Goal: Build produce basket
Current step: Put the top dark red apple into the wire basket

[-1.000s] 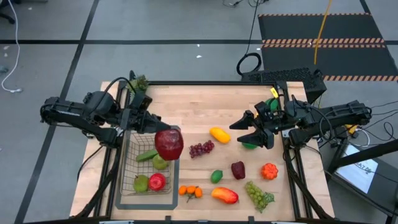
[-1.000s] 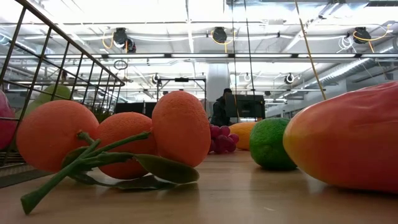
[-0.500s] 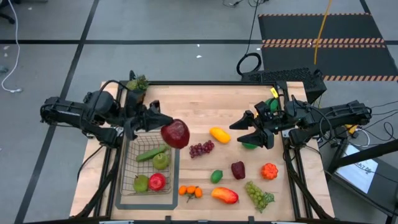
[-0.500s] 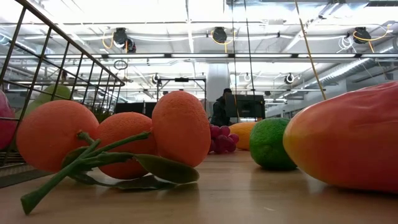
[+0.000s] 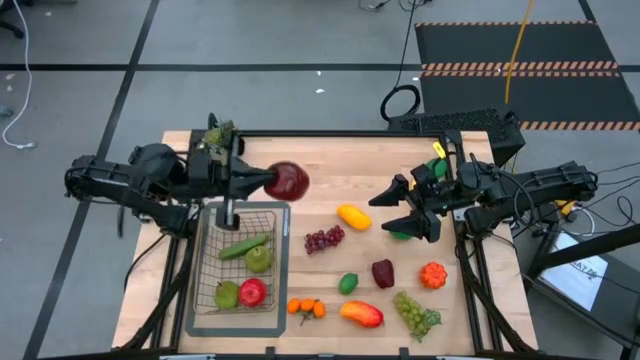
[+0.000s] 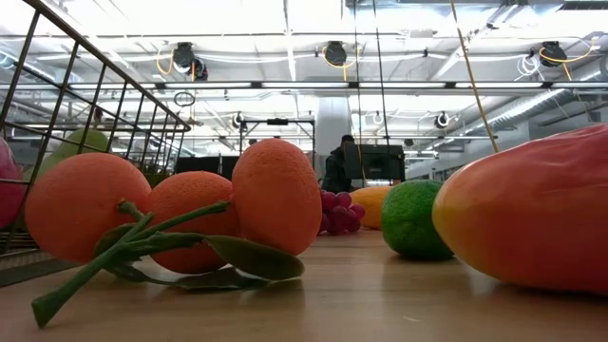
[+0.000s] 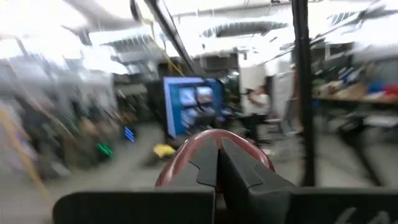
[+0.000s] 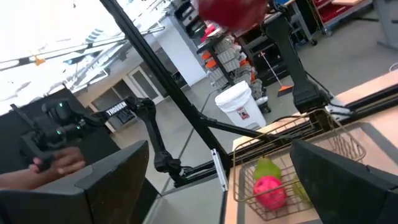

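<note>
Right wrist view, white bucket (image 8: 241, 107), label unreadable

In the left wrist view the red apple (image 7: 214, 155) is largely hidden behind the left gripper (image 7: 217, 165)'s closed fingers and the room beyond is blurred, while the low view cuts off the mango (image 6: 532, 214) at its right edge and the basket (image 6: 85, 104), possibly half shown, at its left.
</note>
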